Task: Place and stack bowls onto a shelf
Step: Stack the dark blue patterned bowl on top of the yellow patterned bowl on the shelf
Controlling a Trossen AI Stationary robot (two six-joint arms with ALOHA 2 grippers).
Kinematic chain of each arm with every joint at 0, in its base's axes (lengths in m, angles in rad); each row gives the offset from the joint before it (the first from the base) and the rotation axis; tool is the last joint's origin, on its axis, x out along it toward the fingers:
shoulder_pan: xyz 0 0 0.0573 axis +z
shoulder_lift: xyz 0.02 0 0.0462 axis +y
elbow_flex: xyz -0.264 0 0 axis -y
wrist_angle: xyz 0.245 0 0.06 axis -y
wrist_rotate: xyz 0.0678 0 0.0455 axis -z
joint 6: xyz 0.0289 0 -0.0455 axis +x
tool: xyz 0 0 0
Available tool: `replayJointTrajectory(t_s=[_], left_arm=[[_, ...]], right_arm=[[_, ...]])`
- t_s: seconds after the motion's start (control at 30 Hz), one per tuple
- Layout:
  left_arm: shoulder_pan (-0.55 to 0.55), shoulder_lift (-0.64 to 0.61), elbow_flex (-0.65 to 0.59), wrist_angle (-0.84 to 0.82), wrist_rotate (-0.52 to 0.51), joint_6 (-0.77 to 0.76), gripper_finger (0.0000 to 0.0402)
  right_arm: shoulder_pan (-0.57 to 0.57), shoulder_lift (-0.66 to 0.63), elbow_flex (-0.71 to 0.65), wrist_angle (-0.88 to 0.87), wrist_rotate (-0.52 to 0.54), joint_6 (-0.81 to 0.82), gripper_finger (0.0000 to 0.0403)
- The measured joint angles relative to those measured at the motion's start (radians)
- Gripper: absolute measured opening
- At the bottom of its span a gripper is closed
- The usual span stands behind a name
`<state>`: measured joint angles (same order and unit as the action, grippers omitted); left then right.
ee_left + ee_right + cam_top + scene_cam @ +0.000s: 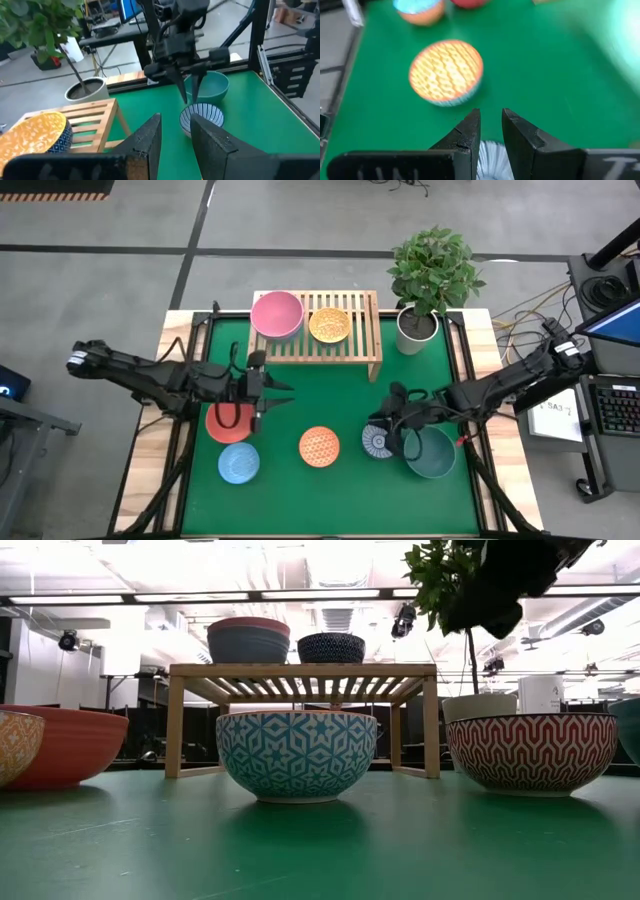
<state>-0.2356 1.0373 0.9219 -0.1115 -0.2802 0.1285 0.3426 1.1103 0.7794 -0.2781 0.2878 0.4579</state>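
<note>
a: where is the right gripper (385, 418) seen?
b: at the right centre of the high view, directly above the small round blue-grey patterned bowl (379, 440); its fingers are kept a narrow gap apart with nothing between them. the larger dark teal bowl (431, 452) sits just beside, toward the lower right.

a: and the left gripper (283, 397)?
b: left of centre, with fingers narrowly parted and empty, just beside the red bowl (228, 422). the light blue bowl (239, 463) lies below it, and the orange patterned bowl (319, 446) is found at lower centre, between the two arms.

a: the shelf?
b: the low light-wood slatted shelf (362, 340) stands at upper centre, its long axis running across the frame. a pink bowl (276, 314) and a yellow patterned bowl (329, 324) are set abreast on it, all openings upward.
</note>
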Motion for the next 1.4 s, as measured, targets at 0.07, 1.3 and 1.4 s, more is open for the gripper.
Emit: replayJointTrajectory(t_s=[0.07,1.3,1.4], left_arm=[[0.001,-0.009,-0.001,0.000,-0.002,0.008,0.0086],[0.001,0.016,-0.005,-0.041,-0.072,0.010,0.0086],[0.001,0.021,-0.011,-0.046,-0.072,-0.006,0.0086]], right_arm=[[-0.012,0.023,0.048,-0.119,-0.001,0.023,0.0068],[-0.127,0.428,0.239,-0.514,-0.197,-0.111,0.0025],[-0.133,0.411,0.243,-0.509,-0.219,-0.108,0.0017]])
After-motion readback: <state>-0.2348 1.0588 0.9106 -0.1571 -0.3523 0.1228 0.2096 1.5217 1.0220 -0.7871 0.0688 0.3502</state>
